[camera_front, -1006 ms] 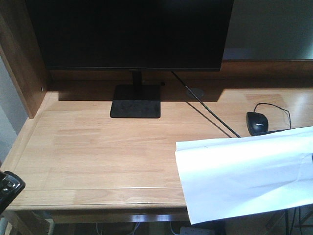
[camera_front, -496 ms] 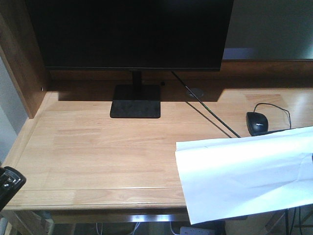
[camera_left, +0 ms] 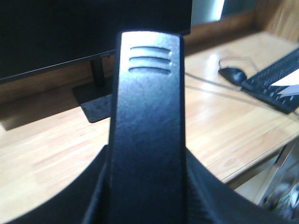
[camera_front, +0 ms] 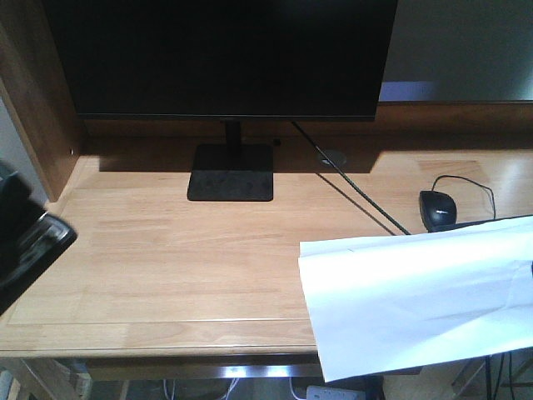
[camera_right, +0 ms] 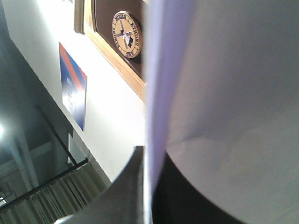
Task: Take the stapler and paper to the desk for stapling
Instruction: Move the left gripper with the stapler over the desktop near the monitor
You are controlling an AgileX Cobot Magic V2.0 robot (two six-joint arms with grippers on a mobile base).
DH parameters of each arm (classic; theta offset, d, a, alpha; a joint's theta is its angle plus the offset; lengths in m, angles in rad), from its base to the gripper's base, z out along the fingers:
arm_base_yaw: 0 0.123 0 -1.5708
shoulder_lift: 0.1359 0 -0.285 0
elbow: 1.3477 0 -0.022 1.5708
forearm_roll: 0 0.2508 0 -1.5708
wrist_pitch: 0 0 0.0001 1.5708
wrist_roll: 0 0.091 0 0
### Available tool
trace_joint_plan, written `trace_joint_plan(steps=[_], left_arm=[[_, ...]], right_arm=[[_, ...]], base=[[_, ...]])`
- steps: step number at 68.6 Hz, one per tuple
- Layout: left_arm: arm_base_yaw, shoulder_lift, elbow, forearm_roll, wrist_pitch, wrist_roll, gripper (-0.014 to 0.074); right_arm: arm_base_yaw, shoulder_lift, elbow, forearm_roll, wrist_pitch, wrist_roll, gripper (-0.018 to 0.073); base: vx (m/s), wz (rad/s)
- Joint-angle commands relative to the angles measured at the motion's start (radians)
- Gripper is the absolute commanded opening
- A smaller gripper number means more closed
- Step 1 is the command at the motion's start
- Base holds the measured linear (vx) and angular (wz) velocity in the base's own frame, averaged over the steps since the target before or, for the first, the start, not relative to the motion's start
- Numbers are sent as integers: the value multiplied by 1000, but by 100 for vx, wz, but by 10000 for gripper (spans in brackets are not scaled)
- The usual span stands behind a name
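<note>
The black stapler point(camera_front: 33, 246) pokes in over the left edge of the light-wood desk point(camera_front: 183, 250), hanging above it. In the left wrist view the stapler point(camera_left: 147, 116) fills the middle, ribbed end pointing away, and my left gripper point(camera_left: 147, 156) is shut on its sides. The white paper point(camera_front: 416, 292) hangs tilted over the desk's front right corner, partly past the edge. Seen edge-on in the right wrist view, the paper point(camera_right: 233, 93) is pinched by my right gripper point(camera_right: 152, 170), which is shut on it.
A black monitor point(camera_front: 225, 58) on a flat stand point(camera_front: 231, 179) occupies the back of the desk. A black mouse point(camera_front: 438, 208) with its cable lies at the right, behind the paper. A dark keyboard point(camera_left: 275, 79) shows in the left wrist view.
The stapler has risen and moved right, from the lower left corner to over the desk's left edge. The paper has stayed where it was.
</note>
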Motion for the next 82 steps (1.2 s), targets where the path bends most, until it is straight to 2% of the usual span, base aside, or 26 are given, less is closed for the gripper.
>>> trace_joint_plan(steps=[1,13,27,32,41,46,56,65,68,74,82], left_arm=[[-3,114,-100,-28,-82,62,-6],[0,323,-159,-95,-92,217,-6],[4,534,-217,-197,-172,344,-6],[32,614,-249,-255,-168,415,-6],[138,737,-319,-384,-86,530,-6],[202,799,-359,-479,-32,629,-6],[315,900,-440,-675,153,966,-6],[399,978,-510,-858,336,1188,-6],[419,1007,-526,-892,364,1263,-6],[440,1059,-555,-904,396,1376,-6],[449,1135,-601,-904,451,1471,-6]], right_arm=[[-1,6,24,17,-90,-14,-5],[-1,6,24,17,-90,-14,-5],[-1,6,24,17,-90,-14,-5],[-1,6,24,17,-90,-14,-5],[-1,6,24,17,-90,-14,-5],[-1,6,24,17,-90,-14,-5],[-1,6,24,17,-90,-14,-5],[-1,6,24,17,-90,-14,-5],[-1,6,24,17,-90,-14,-5],[-1,6,24,17,-90,-14,-5],[-1,6,24,17,-90,-14,-5]], base=[[0,0],[0,0],[0,0],[0,0],[0,0],[0,0],[0,0],[0,0],[0,0],[0,0],[0,0]])
